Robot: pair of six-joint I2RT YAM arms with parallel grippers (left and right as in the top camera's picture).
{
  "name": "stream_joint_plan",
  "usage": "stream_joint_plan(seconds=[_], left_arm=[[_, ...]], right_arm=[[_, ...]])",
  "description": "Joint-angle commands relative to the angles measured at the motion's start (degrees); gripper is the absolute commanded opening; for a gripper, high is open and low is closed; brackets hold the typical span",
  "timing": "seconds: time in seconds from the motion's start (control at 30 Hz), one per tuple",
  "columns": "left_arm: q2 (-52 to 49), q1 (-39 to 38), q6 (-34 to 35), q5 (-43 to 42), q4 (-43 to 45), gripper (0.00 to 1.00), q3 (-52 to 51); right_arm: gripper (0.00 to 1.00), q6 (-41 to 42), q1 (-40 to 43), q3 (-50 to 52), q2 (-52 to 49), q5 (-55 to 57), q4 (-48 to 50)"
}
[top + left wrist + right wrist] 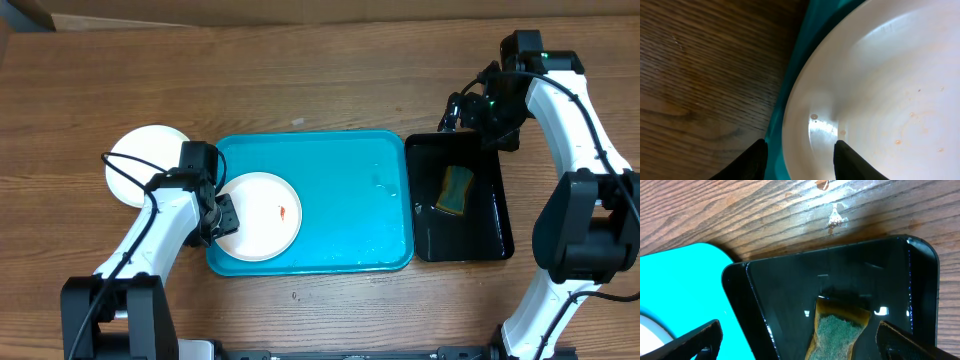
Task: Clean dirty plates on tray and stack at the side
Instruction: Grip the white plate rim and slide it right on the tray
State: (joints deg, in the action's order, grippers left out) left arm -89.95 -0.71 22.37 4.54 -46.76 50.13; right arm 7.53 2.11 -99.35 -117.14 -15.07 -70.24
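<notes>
Side plate (138, 165): white, on the table, just left of the tray (345, 185).
Left gripper (800, 152): released, fingers astride the smeared plate's rim.
Smeared plate (262, 215): white, in the tray's left end.
Right gripper (797, 327): spread wide over the black tray (492, 225) holding the sponge (457, 189).

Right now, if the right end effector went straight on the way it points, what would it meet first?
Probably the sponge, lying in the black tray squarely ahead of the right end effector; depth is unclear.
</notes>
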Motion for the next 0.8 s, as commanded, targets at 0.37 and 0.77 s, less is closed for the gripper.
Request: stream_joint_plan(seconds=[0.37, 0.77], left_arm=[[-0.9, 0.3, -4.9, -18.2, 4.4, 0.49, -0.7], [-0.9, -3.9, -7.7, -23.8, 7.1, 0.53, 1.2]], right_arm=[[1.0, -0.1, -0.2, -0.8, 1.5, -0.4, -0.8], [1.0, -0.5, 0.1, -2.3, 1.5, 0.0, -3.6]])
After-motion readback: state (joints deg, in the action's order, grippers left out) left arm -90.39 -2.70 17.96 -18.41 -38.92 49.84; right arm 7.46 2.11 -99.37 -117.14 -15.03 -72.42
